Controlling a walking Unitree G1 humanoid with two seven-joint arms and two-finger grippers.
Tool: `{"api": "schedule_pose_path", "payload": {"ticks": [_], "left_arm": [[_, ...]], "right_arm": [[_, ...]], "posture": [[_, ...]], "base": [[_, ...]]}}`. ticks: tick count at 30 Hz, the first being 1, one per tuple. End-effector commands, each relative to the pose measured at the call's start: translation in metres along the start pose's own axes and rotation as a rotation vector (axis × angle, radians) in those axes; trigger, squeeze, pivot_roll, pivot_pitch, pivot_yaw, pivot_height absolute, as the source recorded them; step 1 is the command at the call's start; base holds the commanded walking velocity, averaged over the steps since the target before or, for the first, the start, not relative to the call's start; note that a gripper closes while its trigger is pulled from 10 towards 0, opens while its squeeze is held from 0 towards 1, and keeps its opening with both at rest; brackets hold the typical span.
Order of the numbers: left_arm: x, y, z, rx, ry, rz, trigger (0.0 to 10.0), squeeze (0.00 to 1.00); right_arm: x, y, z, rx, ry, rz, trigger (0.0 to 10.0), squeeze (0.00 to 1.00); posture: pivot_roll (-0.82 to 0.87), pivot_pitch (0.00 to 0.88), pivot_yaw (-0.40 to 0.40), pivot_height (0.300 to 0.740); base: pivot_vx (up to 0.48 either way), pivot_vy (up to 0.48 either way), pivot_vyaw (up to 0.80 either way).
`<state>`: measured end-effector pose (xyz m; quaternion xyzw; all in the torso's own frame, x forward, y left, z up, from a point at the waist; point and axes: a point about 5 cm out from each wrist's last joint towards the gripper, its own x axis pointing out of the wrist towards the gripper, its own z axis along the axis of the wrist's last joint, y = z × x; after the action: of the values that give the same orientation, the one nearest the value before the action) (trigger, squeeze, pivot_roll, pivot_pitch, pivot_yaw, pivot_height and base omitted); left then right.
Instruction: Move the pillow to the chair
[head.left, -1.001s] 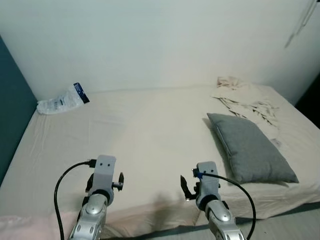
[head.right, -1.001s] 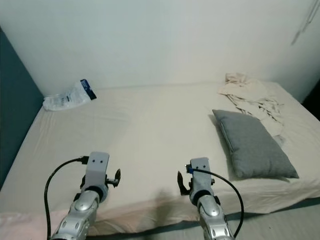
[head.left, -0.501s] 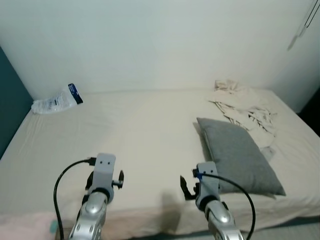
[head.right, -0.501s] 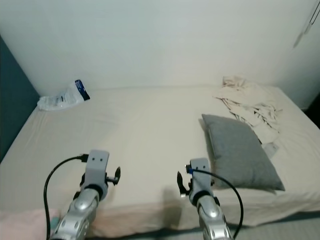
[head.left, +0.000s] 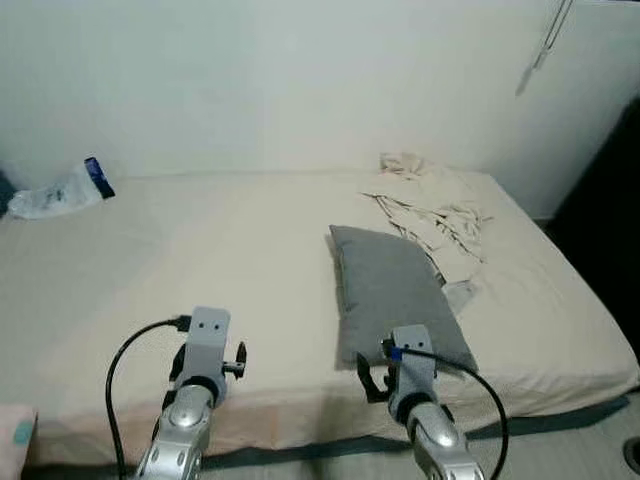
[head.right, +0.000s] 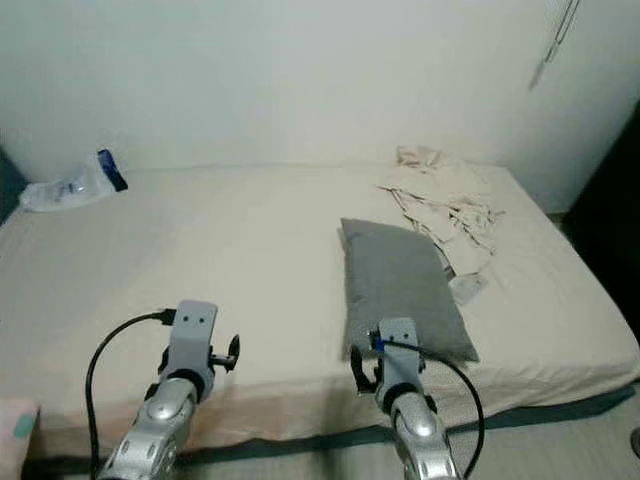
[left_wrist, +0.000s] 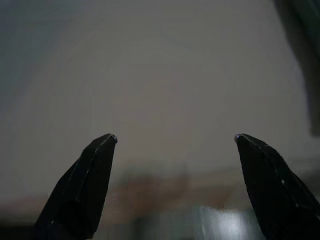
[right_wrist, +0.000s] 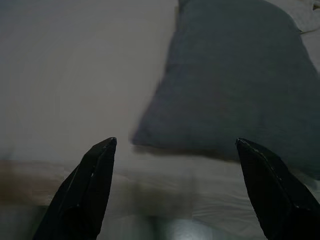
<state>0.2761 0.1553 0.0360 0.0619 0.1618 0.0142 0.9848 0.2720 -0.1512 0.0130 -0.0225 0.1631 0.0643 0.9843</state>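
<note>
Both arms held forward at the near edge of the bed (head.left: 150, 270), forearms roughly parallel, wrists level, each with a black cable looping off the wrist block. Left gripper (left_wrist: 175, 142) sits over bare cream sheet, fingers spread wide — nothing between them. Right gripper (right_wrist: 175, 145) also spread wide and holding nothing, pointed at the near end of the pillow (head.left: 395, 295), not touching it. In the head views the right wrist overlaps the pillow's near edge, and the left wrist is well apart from the pillow, off to its left.

Pillow is grey, rectangular, lying flat on the bed on the right half, long side running away from the robot, near end close to the mattress edge. Just beyond and right of it lies a crumpled pale cloth (head.left: 430, 205), its lower edge touching the pillow's far right side. A clear plastic bag with a blue label (head.left: 60, 188) lies at the far left, by the white wall (head.left: 300, 80). Dark gap right of the bed; floor strip below the mattress.
</note>
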Motion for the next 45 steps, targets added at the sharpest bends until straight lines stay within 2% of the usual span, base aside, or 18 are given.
{"api": "schedule_pose_path", "payload": {"ticks": [1, 7, 10, 16, 23, 36, 45], "left_arm": [[-0.001, -0.001, -0.003, 0.008, 0.024, -0.020, 10.0, 0.00], [0.001, -0.001, -0.002, 0.017, 0.038, -0.024, 10.0, 0.00], [0.001, 0.000, -0.005, -0.017, 0.065, -0.009, 10.0, 0.00], [0.001, 0.002, -0.004, 0.011, 0.051, -0.001, 10.0, 0.00], [0.001, 0.002, 0.002, -0.016, 0.004, -0.005, 10.0, 0.00], [0.002, -0.001, 0.012, -0.005, -0.058, -0.015, 10.0, 0.00], [0.001, -0.002, 0.011, -0.010, -0.063, -0.028, 10.0, 0.00]], "right_arm": [[-0.002, -0.001, -0.004, 0.005, 0.013, -0.005, 10.0, 0.00], [-0.001, -0.001, -0.003, 0.007, 0.010, -0.008, 10.0, 0.00], [0.000, -0.001, -0.002, 0.009, 0.007, -0.009, 10.0, 0.00], [-0.001, -0.001, -0.003, 0.015, 0.009, -0.010, 10.0, 0.00], [0.000, -0.001, -0.003, 0.017, 0.008, -0.012, 10.0, 0.00], [0.001, -0.003, 0.001, 0.012, -0.004, -0.008, 10.0, 0.00], [0.001, -0.003, 0.001, 0.004, -0.004, -0.005, 10.0, 0.00]], "posture": [[0.03, 0.113, 0.000, 0.740], [0.03, 0.111, 0.004, 0.740], [0.03, 0.112, 0.006, 0.740], [0.04, 0.114, 0.009, 0.740], [0.04, 0.112, 0.013, 0.740], [0.03, 0.108, 0.005, 0.740], [0.03, 0.103, 0.002, 0.740]], "base": [[0.000, 0.000, 0.00], [0.000, 0.384, 0.00], [0.000, 0.450, 0.00], [0.000, 0.000, 0.00], [0.000, 0.000, 0.00], [0.000, 0.000, 0.00], [0.382, 0.000, 0.00]]}}
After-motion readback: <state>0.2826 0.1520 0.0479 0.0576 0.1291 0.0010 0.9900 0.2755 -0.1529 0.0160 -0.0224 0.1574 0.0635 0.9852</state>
